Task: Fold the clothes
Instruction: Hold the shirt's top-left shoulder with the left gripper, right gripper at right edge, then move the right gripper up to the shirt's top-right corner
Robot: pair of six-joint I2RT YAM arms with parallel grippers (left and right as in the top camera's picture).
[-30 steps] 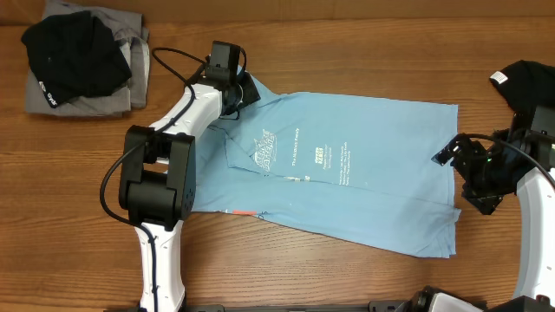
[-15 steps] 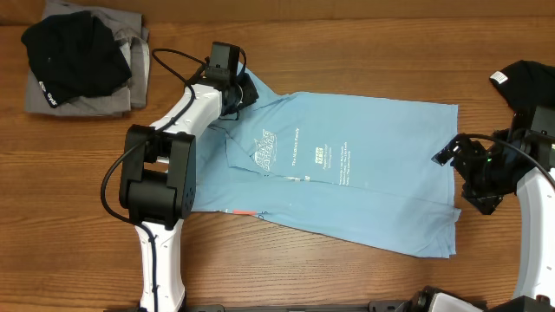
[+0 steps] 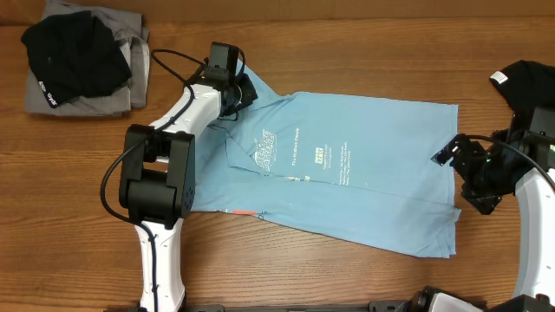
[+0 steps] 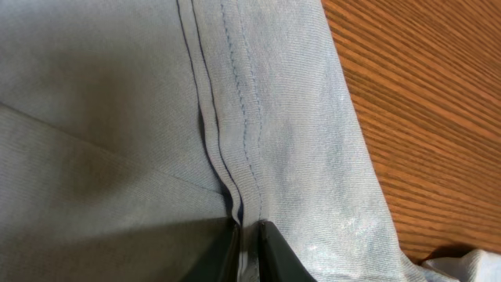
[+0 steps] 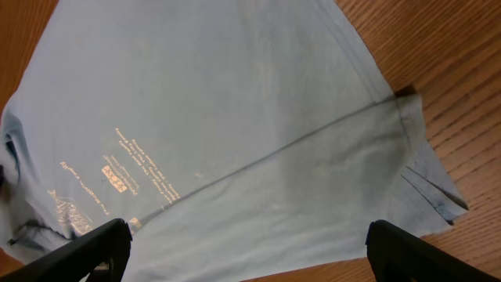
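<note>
To my far left, a crumpled black garment lies on top of a flat grey garment, both well apart from where I work. At the right edge, a second black garment with a small white label sits just beyond my right arm. Between them the light-blue T-shirt is spread across the middle of the wooden tabletop, mostly flat, with one long crease running across its lower part and a fold near the collar end. Nothing lies on the shirt except my own left arm, whose white links and black joints reach across its left edge. The cloth is a fine, soft knit with a slight sheen. Small pale lettering is printed in short lines near the middle, and the tabletop shows a straight reddish-brown grain. My left arm stretches forward and to the right, with the left tool down at the shirt's upper left corner. From the left wrist view, the left tool is clenched on the T-shirt's double-stitched seam, a ridge of fabric squeezed between the two dark tips. My right arm is bent inward at the shirt's right edge. The right tool is released, its black fingers spread wide above the hem with nothing held between them.
</note>
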